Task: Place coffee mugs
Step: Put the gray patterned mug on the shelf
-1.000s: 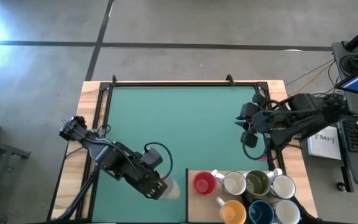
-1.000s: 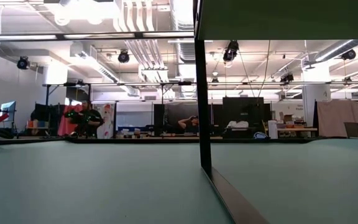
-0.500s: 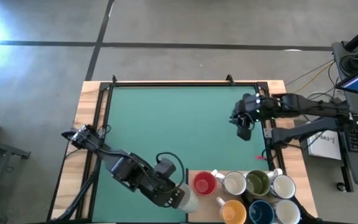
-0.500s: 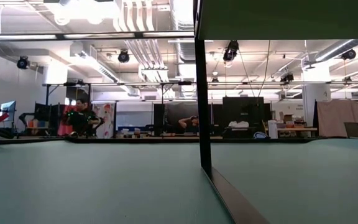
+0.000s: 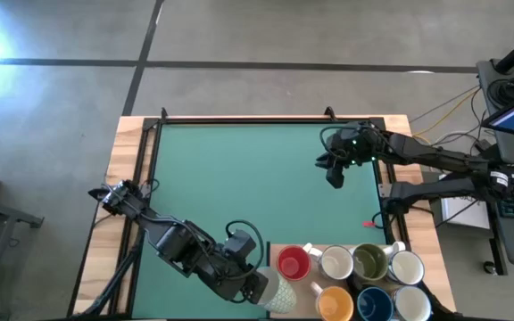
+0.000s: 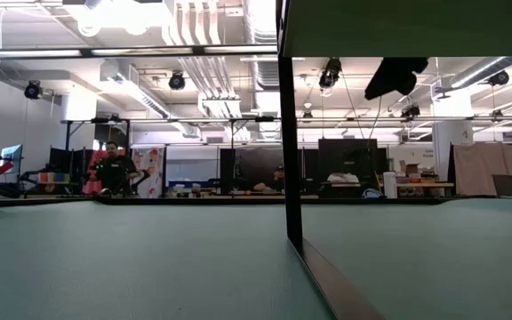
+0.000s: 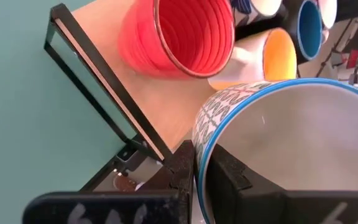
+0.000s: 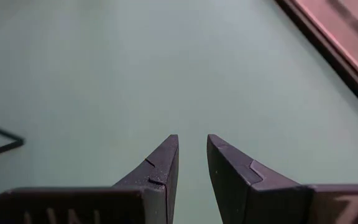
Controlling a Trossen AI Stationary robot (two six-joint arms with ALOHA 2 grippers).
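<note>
Patterned mug (image 7: pixel 278 143), empty, pinched at rim by left claw (image 7: pixel 207 180); right claw (image 8: pixel 191 165) slightly parted, prob. empty.

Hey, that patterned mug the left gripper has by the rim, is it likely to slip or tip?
The patterned mug looks glazed and hard, so probably slick. The left gripper pinches only its rim wall, off-centre, so it may swing. Set down near the red mug, it could clink and chip.

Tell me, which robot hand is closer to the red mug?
The left one. The left end effector sits right beside the red mug, clamped on the rim of a patterned mug. The right end effector hangs over the green mat, far across the table.
</note>
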